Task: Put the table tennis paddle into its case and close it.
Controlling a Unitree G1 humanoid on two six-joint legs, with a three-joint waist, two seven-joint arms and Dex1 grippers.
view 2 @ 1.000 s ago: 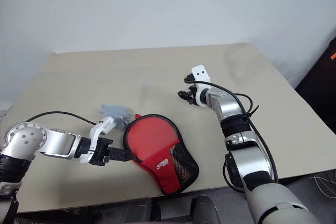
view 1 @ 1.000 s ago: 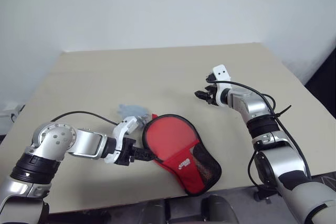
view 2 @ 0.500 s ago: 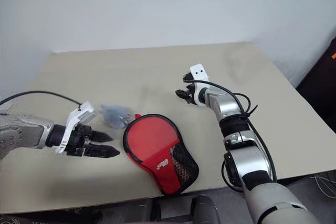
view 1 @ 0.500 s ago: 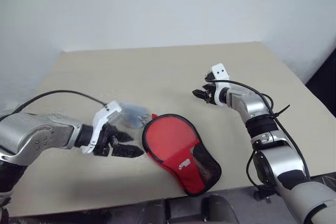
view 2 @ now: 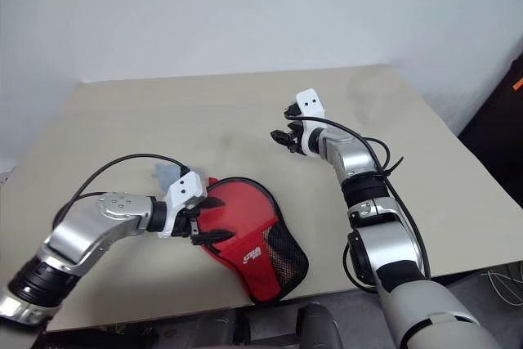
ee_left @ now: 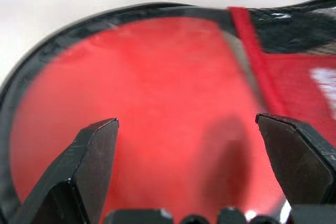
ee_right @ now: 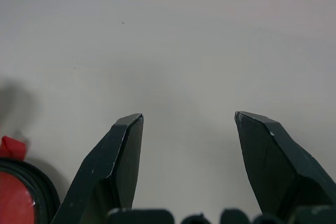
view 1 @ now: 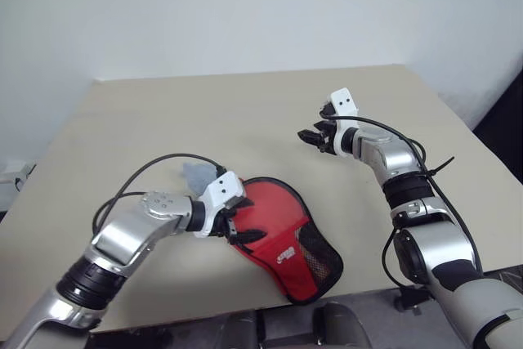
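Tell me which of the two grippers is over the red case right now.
The left gripper, open, is over the rounded end of the case. The right gripper, also open, hangs above bare table, well away from the case.

The case [view 1: 286, 239] has a glossy clear plastic face over red, black mesh and black fabric edging beside the left pincer [view 1: 237, 220]; the desk [view 1: 245, 112] looks matt and smooth.
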